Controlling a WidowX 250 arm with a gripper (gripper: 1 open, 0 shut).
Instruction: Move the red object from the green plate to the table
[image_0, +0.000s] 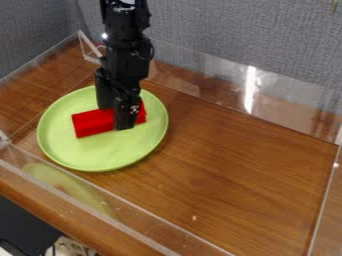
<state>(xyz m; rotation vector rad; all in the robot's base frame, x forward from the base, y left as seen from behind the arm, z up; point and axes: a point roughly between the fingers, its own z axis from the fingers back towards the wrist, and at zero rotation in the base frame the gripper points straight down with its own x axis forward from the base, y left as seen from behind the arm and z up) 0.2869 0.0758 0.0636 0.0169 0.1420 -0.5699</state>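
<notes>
The red object (91, 121), a matte red bar, lies on the lime-green plate (100, 148) at the left of the table (227, 160). My black gripper (116, 108) points straight down over the bar's right half. It stands open, one finger behind the bar and one finger (128, 113) in front of it, so the bar sits between them. The fingertips are down at the bar's level, close to the plate. Part of the bar's right half is hidden behind the front finger. Whether the fingers touch the bar I cannot tell.
Clear acrylic walls (254, 85) edge the reddish-brown tabletop on all sides. A grey fabric backdrop stands behind. Bare wood stretches to the right of the plate and toward the front.
</notes>
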